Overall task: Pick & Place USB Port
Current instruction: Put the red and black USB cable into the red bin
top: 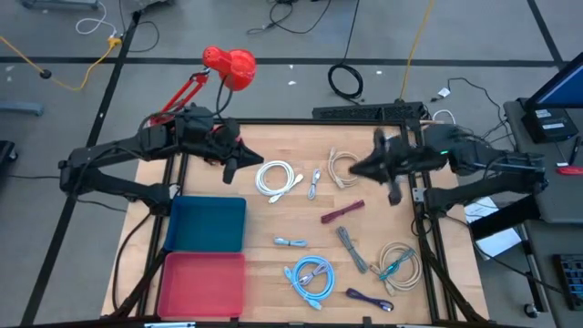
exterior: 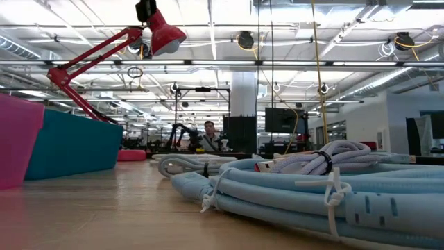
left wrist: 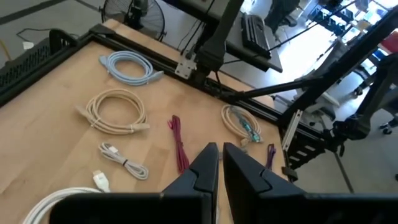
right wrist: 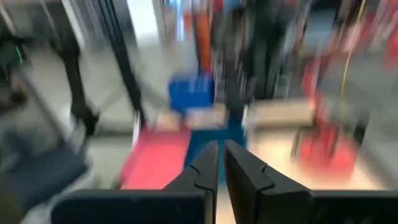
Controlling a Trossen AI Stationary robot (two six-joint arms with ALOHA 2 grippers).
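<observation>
**Both arms raised, nothing picked**

Nearest the low camera: light-blue cable coil (exterior: 326, 191), tied with a white twist tie, lying flat on the table (top: 282, 219). It fills the foreground because it sits close to the table's near edge.

Largest first:

- Left arm is raised over the left rear of the table, left gripper (top: 230, 169) near the white cable coil (top: 276, 178). Fingers are closed together with nothing between them, clear in its wrist view (left wrist: 217, 168). It looks to be in a ready pose, not a grasp.
- Right arm mirrors it on the right side, right gripper (top: 357, 169) just beside the beige coil (top: 342, 167). Fingers pressed shut and empty (right wrist: 217, 165).
- Blue bin (top: 207, 224) and red bin (top: 202, 283) stand side by side at the left front, likely the drop targets, within the left arm's reach.
- Cables are spread apart across the centre and right so each can be picked singly: another beige coil (top: 397, 262), maroon cable (top: 342, 211), grey cable (top: 352, 249), small white USB cable (top: 291, 241), purple one (top: 368, 298).

Which item is the task's "USB port" I can't tell; candidates all lie loose on the table, none in a bin.
</observation>
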